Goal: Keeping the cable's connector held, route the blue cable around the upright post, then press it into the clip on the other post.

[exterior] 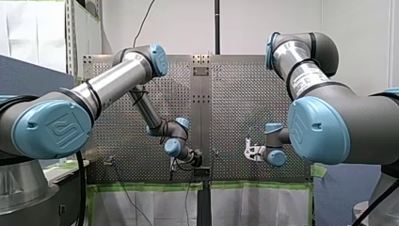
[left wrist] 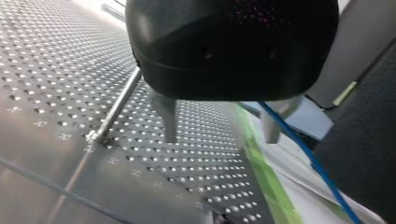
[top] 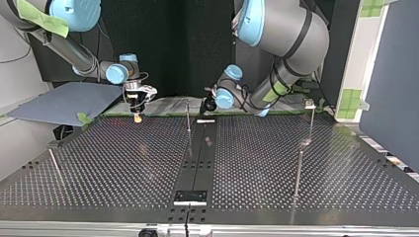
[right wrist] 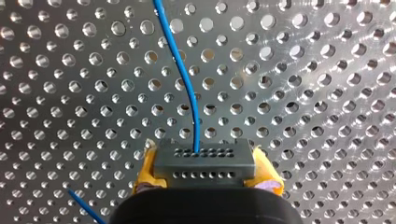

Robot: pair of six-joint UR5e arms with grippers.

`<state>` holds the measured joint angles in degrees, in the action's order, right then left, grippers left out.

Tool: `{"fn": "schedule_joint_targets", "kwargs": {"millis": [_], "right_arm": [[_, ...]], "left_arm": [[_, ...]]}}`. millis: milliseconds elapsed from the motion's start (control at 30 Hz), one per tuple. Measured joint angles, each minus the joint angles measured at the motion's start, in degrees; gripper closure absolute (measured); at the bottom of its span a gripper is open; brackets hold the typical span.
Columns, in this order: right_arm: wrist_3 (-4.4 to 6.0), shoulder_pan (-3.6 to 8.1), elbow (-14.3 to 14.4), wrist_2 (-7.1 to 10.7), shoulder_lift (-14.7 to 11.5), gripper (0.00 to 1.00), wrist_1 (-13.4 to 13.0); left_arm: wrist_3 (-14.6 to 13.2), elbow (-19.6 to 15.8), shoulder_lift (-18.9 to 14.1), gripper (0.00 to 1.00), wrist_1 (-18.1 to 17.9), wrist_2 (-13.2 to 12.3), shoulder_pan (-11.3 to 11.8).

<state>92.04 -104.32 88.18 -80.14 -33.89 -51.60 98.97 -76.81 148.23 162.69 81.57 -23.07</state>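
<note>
Left gripper [left wrist: 220,140] is hanging low over the perforated table [left wrist: 56,70] with its metal fingers apart. The upright post [left wrist: 116,105] is standing just beside them and the blue cable [left wrist: 317,168] is running past one finger. It should be getting the cable squarely between those fingers before closing, then sweeping smoothly around the post. Right gripper [right wrist: 206,175] is clamping its yellow pads on the connector [right wrist: 205,158]; it should be gripping firmly while feeding slack.

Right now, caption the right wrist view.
Right gripper clamps the connector between yellow pads; blue cable runs ahead over the perforated table.
</note>
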Motion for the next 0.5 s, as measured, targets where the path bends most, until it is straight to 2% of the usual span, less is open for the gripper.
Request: {"fn": "schedule_joint_targets", "kwargs": {"millis": [167,333,500], "right_arm": [[0.00,-0.04,0.01,-0.01,0.05,1.00,0.19],[0.00,-0.05,0.00,-0.03,0.07,1.00,0.36],[0.20,-0.09,0.00,-0.03,0.08,1.00,0.46]], "left_arm": [[-3.06,-1.31,-1.40,0.00,1.78,0.55,-0.63],[-5.16,-4.15,-4.23,0.00,-0.23,-0.01,-1.01],[-5.51,-6.70,-6.24,0.00,-1.57,-0.55,-1.23]]}}
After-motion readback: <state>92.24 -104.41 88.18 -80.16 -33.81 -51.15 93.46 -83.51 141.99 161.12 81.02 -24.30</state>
